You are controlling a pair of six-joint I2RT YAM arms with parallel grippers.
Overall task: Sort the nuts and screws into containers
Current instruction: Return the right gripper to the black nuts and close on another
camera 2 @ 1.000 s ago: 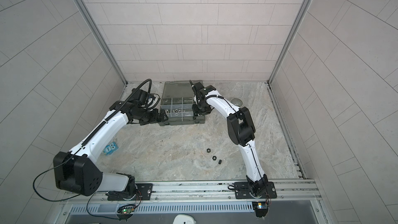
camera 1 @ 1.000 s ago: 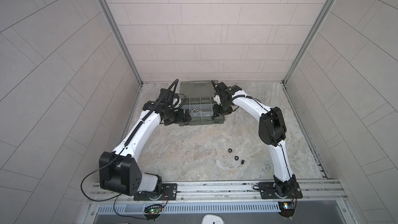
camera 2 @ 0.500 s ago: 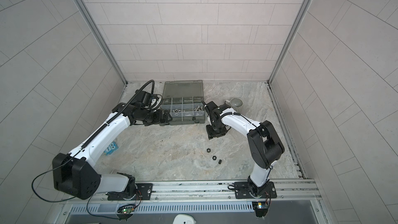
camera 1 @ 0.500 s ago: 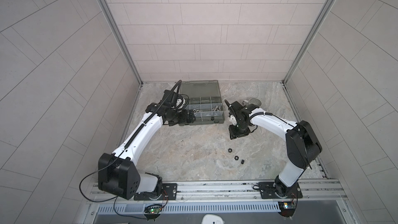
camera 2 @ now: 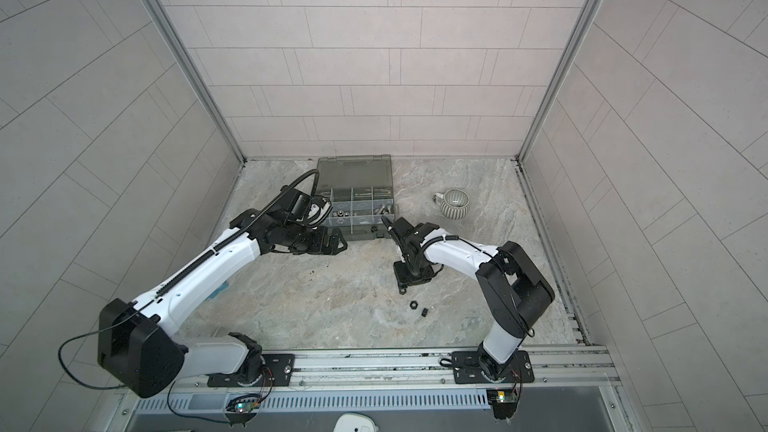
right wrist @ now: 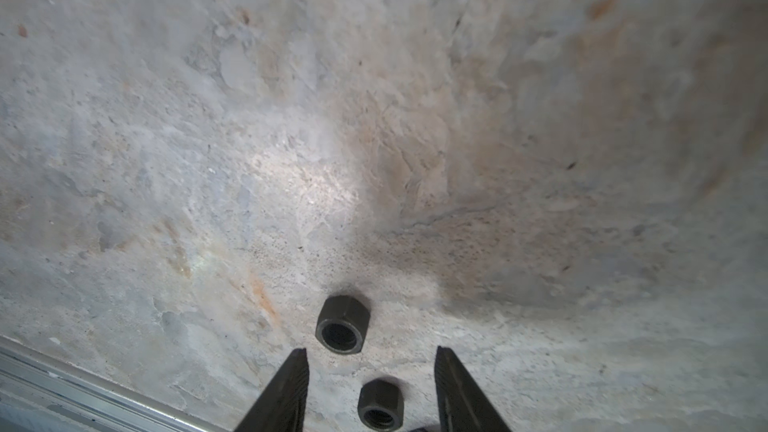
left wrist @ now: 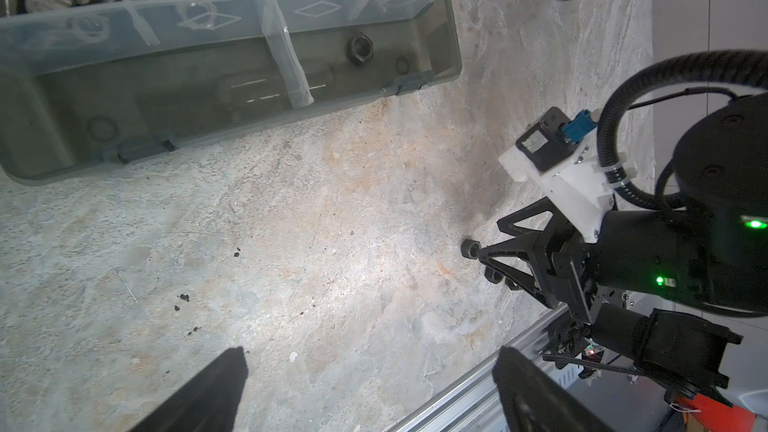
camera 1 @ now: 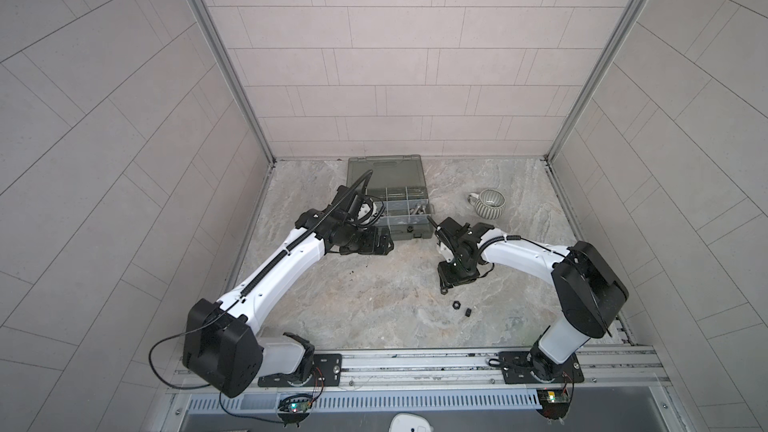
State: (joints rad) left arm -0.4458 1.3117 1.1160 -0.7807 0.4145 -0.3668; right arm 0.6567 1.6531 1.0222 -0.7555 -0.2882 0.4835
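Black hex nuts (right wrist: 343, 324), matte, open bores

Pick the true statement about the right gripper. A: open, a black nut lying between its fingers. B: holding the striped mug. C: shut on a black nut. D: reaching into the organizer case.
A: the fingers of the right gripper stand apart, a black nut on the table between them.

Matt metal nuts (right wrist: 343, 324), rough stone tabletop (right wrist: 291, 118)
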